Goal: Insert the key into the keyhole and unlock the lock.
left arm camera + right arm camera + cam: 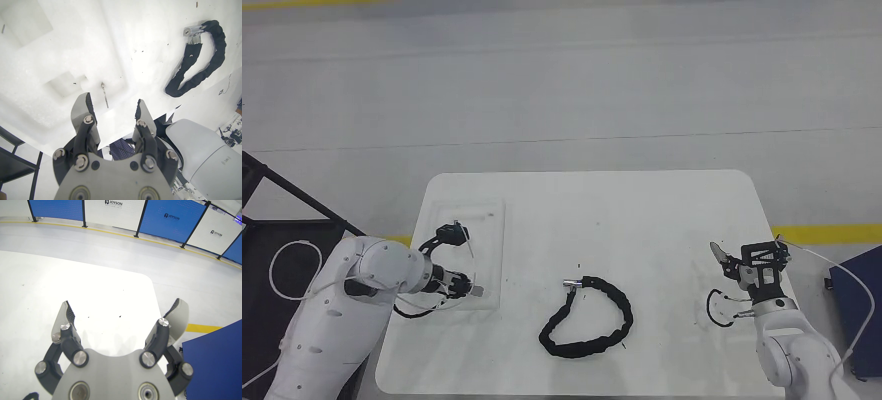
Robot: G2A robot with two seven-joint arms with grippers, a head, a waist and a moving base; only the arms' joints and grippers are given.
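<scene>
The left gripper, jaws apart, hangs near the thin key lodged in the foam tray at the table's left. An off-centre pinch could tip the key or wedge it deeper. The chain lock lies loose mid-table, and pushing at its keyhole may slide it. The right gripper, also spread, sits far right.

You see a matt black cloth-sleeved chain lock, its glossy silver metal cylinder, a dull metal key and a grainy white foam tray.
</scene>
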